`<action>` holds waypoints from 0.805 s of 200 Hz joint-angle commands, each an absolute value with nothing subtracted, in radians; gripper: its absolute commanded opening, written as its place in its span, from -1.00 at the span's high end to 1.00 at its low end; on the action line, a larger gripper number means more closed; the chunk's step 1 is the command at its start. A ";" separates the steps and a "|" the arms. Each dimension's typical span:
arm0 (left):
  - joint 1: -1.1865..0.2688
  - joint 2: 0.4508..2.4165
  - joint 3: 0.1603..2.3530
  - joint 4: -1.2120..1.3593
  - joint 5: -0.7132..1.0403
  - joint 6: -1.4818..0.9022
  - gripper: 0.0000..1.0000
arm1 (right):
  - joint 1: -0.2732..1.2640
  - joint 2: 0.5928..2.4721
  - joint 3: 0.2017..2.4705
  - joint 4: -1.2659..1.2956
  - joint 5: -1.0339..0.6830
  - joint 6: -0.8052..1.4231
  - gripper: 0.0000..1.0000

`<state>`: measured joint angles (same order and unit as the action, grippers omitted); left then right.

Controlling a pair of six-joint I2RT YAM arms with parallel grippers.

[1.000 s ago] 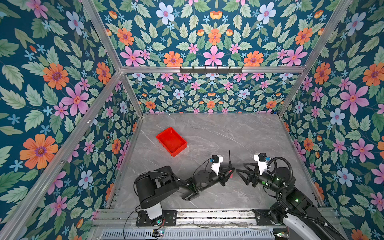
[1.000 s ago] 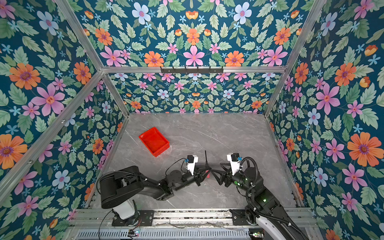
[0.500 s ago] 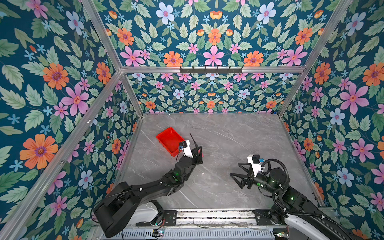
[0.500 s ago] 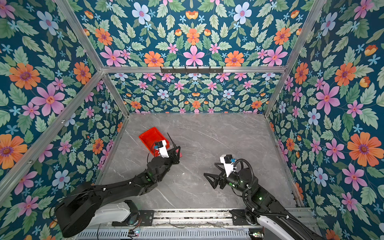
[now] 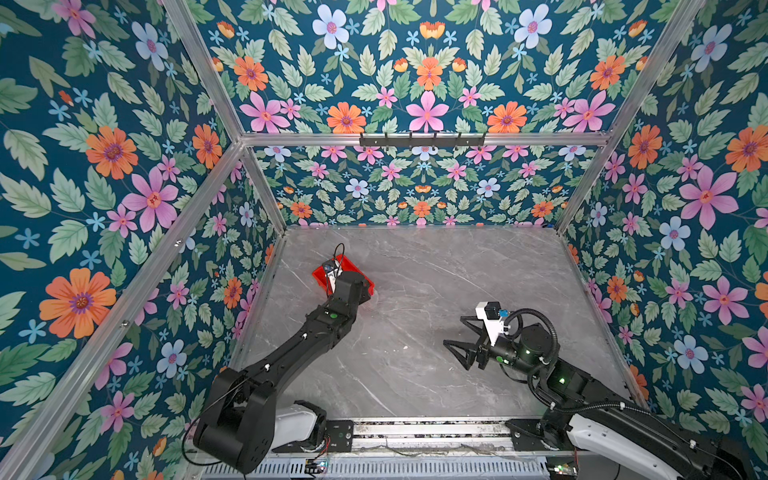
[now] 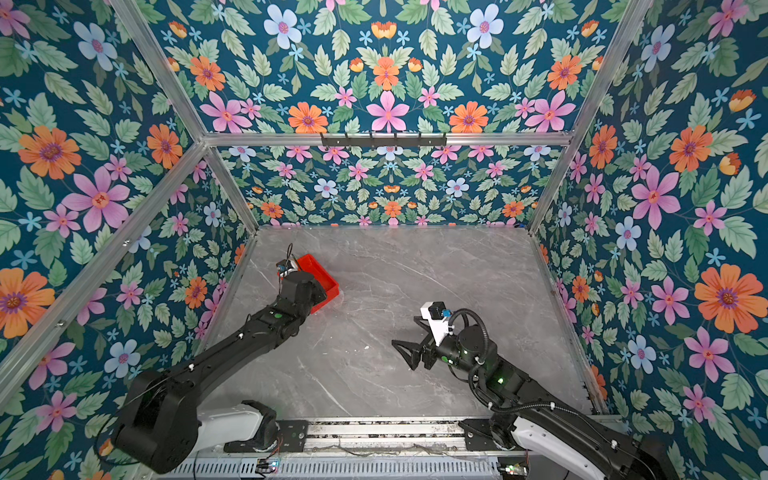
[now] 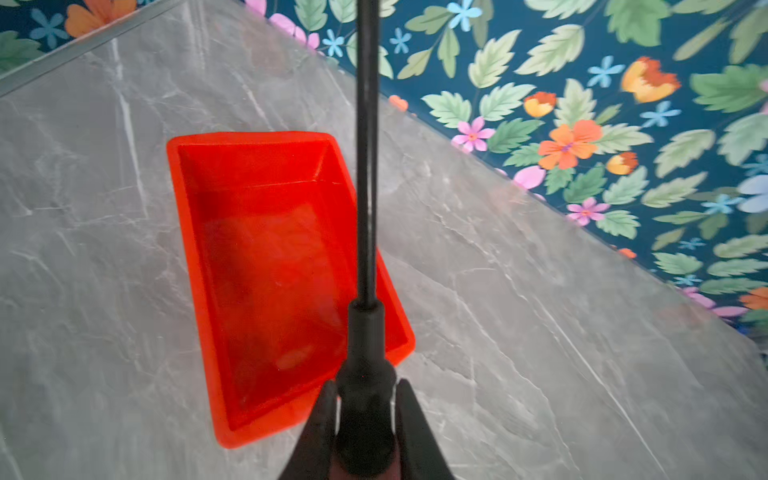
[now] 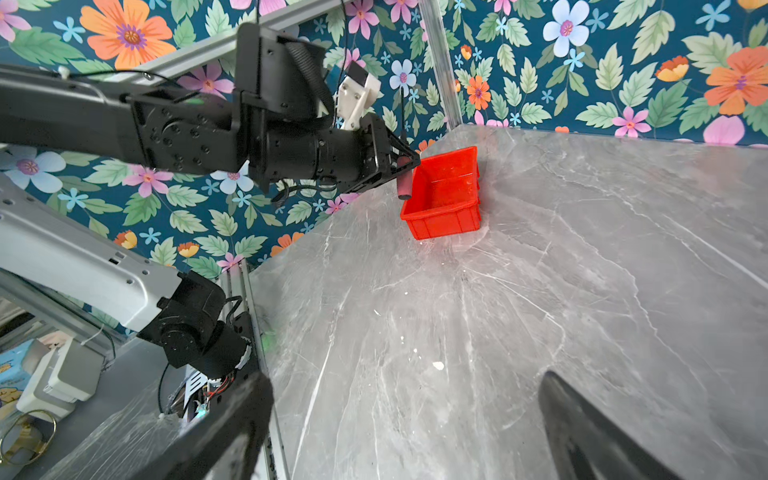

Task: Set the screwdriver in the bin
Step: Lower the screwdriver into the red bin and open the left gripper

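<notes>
Screwdriver (image 7: 365, 166) is clamped by its handle in my left tool (image 7: 365, 386), shaft pointing up from the jaws, hanging above the red bin (image 7: 266, 257). I judge this the placing step: the shaft lines up over one long wall rather than the middle, so I'd nudge sideways toward the bin's centre, lower, then release. Flowered wall (image 7: 582, 124) stands close beyond the tool; open bench (image 5: 415, 270) spreads behind it. Right tool (image 5: 453, 330) gapes empty, well apart.

Black-shafted screwdriver (image 7: 367, 166) upright, red handle down, just above the edge of empty red bin (image 7: 249, 162)
</notes>
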<state>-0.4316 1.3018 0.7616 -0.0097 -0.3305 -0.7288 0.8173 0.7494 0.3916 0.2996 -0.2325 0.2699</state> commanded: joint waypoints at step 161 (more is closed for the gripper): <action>-0.229 1.754 1.018 -0.063 -0.133 -0.762 0.87 | 1.023 0.987 0.493 0.423 -0.078 0.140 -0.98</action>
